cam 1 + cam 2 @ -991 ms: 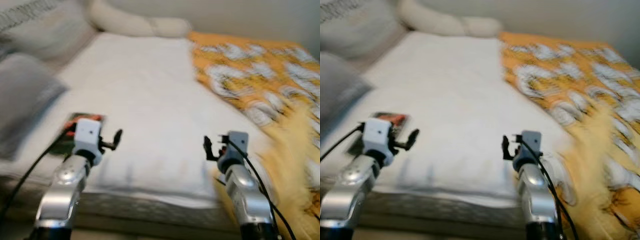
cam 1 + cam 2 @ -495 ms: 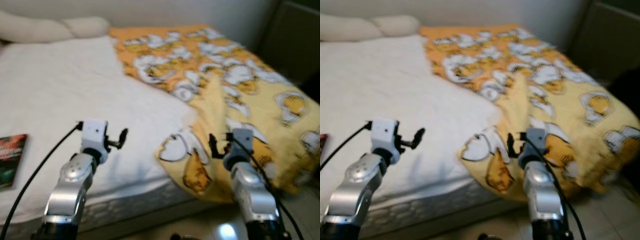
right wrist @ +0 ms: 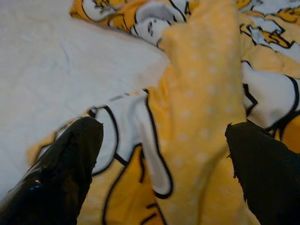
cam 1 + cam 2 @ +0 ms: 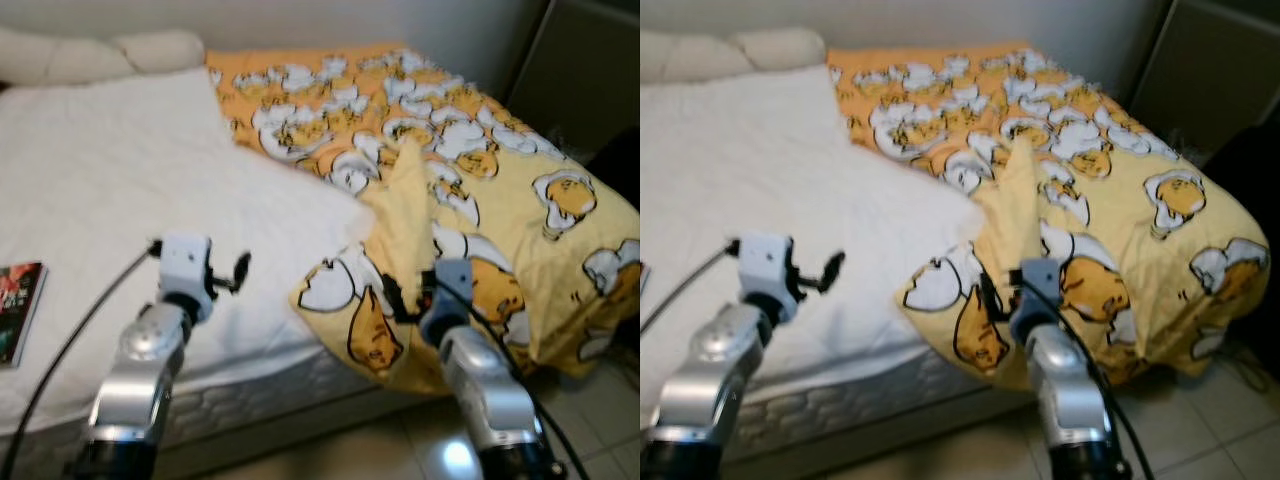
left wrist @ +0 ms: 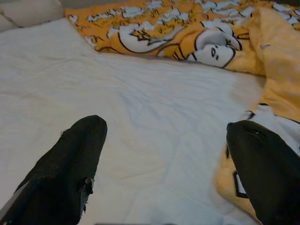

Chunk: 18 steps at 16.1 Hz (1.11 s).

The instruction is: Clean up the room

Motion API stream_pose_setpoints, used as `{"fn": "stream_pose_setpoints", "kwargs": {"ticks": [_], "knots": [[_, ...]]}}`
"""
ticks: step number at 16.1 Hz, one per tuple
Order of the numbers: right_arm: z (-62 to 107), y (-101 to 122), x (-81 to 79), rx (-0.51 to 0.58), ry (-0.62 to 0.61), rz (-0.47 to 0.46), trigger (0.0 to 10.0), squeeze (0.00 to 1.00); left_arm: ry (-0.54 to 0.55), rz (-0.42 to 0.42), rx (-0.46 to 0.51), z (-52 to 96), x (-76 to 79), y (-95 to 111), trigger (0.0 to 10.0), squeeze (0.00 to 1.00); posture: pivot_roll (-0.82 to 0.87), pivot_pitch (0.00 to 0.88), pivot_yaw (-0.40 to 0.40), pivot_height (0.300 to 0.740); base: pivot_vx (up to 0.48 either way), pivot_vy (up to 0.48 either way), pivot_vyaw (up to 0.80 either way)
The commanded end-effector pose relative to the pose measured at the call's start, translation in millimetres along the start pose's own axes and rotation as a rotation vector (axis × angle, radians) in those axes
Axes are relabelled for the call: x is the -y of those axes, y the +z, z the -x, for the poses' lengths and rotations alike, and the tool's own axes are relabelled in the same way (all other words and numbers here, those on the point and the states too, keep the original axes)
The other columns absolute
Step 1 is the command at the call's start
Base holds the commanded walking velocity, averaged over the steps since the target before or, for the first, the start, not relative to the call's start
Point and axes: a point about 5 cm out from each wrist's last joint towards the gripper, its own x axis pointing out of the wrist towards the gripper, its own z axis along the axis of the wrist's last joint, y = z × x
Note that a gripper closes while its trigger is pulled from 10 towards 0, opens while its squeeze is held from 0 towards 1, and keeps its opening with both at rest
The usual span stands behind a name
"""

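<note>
A yellow-orange blanket (image 4: 470, 170) printed with cartoon eggs lies bunched over the right half of the bed. A folded ridge runs down its middle and one corner hangs over the front edge. The white sheet (image 4: 120, 180) covers the left half. My left gripper (image 4: 238, 270) hovers open over the sheet near the front edge, its fingers (image 5: 79, 154) wide apart. My right gripper (image 4: 398, 300) is open just above the blanket's hanging corner, and the ridge (image 3: 201, 93) lies between its fingers (image 3: 70, 159). A dark book (image 4: 15, 310) rests on the sheet at the far left.
Cream pillows (image 4: 100, 55) lie at the head of the bed, by the wall. A dark cabinet (image 4: 590, 70) stands to the right of the bed. Tiled floor (image 4: 600, 420) shows below the blanket's drooping edge. The mattress side (image 4: 260, 400) faces me.
The camera has swung right: the book went from beside my left gripper to the far left edge, and the blanket now fills the middle. Both arms hold much the same pose.
</note>
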Motion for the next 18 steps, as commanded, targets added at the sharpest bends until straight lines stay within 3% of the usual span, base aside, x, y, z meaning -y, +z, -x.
{"fn": "stream_pose_setpoints", "kwargs": {"ticks": [1, 4, 6, 7, 11, 13, 14, 18], "knots": [[-2.6, 7.3, -2.6, 0.011, 0.022, 0.009, 10.0, 0.00, 0.003, 0.000, 0.009, -0.2, -2.3, 2.3, 10.0, 0.18, 0.10, 0.000, -0.017, 0.740, 0.000, 0.000, 0.00], [-1.3, 6.6, -4.8, 0.014, 0.063, 0.005, 10.0, 0.00, 0.010, 0.020, 0.018, 1.0, -3.9, 2.9, 10.0, 0.20, 0.11, 0.000, -0.015, 0.740, 0.000, 0.000, 0.00], [-0.1, 6.3, -12.5, 0.019, 0.119, 0.051, 10.0, 0.00, 0.017, 0.024, 0.024, 1.2, -7.1, 4.1, 10.0, 0.20, 0.12, 0.000, -0.020, 0.740, 0.000, 0.000, 0.00], [1.2, 7.7, -20.3, 0.025, 0.173, 0.071, 10.0, 0.00, 0.032, 0.037, 0.024, 1.1, -9.8, 3.6, 10.0, 0.20, 0.10, 0.000, -0.009, 0.740, 0.289, 0.000, 0.80], [3.4, 11.4, -17.7, 0.023, 0.192, 0.089, 10.0, 0.00, 0.038, 0.055, 0.017, 1.9, -9.5, -0.1, 10.0, 0.20, 0.08, 0.000, -0.019, 0.740, 0.303, 0.000, 0.80], [3.4, 12.0, -16.0, 0.025, 0.172, 0.079, 10.0, 0.00, 0.040, 0.057, 0.018, 2.3, -10.5, -0.2, 10.0, 0.21, 0.09, 0.000, -0.022, 0.740, 0.328, 0.000, 0.80], [2.9, 10.0, -14.7, 0.021, 0.146, 0.036, 10.0, 0.00, 0.041, 0.056, 0.017, 2.4, -11.1, -0.2, 10.0, 0.20, 0.09, 0.000, -0.024, 0.740, 0.334, 0.000, 0.00], [0.7, 3.0, -13.5, 0.002, 0.100, 0.039, 10.0, 0.00, 0.045, 0.045, 0.016, 2.8, -13.9, 1.1, 10.0, 0.20, 0.11, 0.000, -0.018, 0.740, 0.332, 0.000, 0.00]]}}
